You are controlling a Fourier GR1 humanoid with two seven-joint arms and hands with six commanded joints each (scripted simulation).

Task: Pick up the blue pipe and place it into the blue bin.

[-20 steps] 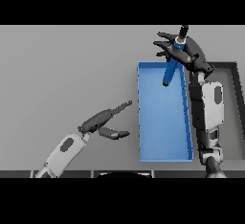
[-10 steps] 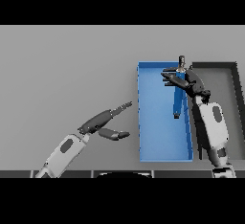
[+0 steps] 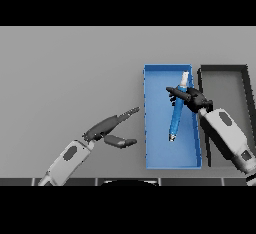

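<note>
From the head view I see the blue bin (image 3: 172, 163) standing toward the desk's (image 3: 70, 73) right side, its long sides running from the near edge toward the far edge. The pipe (image 3: 177, 114) is held over it in my right hand, slanted, its pale tip pointing to the bin's far right corner and its blue end above the middle of the bin floor.

My right robot hand (image 3: 191, 98) reaches in over the bin's right wall, with the arm coming up from the near right corner. Its thumb lies across the upper part of the pipe, with the fingers curled beneath on the other side; they are closed round it.

Just beside the bin's right wall stands a dark bin (image 3: 224, 69), by the desk's right edge.

My left robot hand (image 3: 107, 127) sits over bare desk to the left of the blue bin, near the front edge. Its fingers are straight and point toward the bin, the thumb held apart below them, and it holds nothing.
</note>
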